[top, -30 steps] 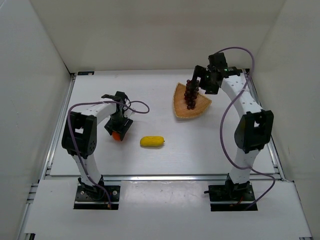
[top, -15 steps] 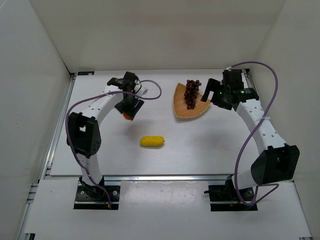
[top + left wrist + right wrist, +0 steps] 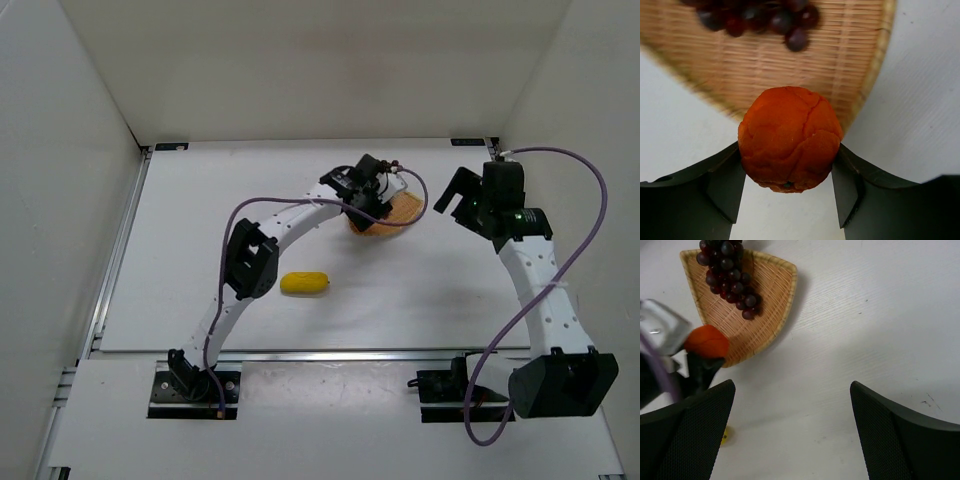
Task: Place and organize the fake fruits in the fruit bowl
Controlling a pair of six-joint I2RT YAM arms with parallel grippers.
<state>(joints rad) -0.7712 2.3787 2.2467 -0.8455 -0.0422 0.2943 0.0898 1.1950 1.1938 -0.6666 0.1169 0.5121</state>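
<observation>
**Left end effector holds the orange at the bowl's edge; right end effector open and empty**

On the white worktop point(image 3: 400, 300), starting at your left, the left arm reaches from its base far across toward the middle. The yellow lemon-like fruit point(image 3: 304, 284) lies on its side on the bare worktop, in front of that arm's elbow and well apart from the bowl.

Further right, your left end effector point(image 3: 789, 150) is closed on the orange point(image 3: 789, 137), with one dark finger pressed against each side of it. In the left wrist view the orange sits over the rim of the fruit bowl point(image 3: 765, 65), partly above the woven surface and partly above the worktop. You cannot tell from the pictures whether it touches the bowl.

The bowl is a tan, woven, fan-shaped dish. The bunch of dark purple grapes point(image 3: 729, 277) lies inside it, along the side away from the orange.

At the far right, your right end effector point(image 3: 792, 430) hangs above the bare worktop just beside the bowl. Its jaws are spread wide with nothing between them.
</observation>
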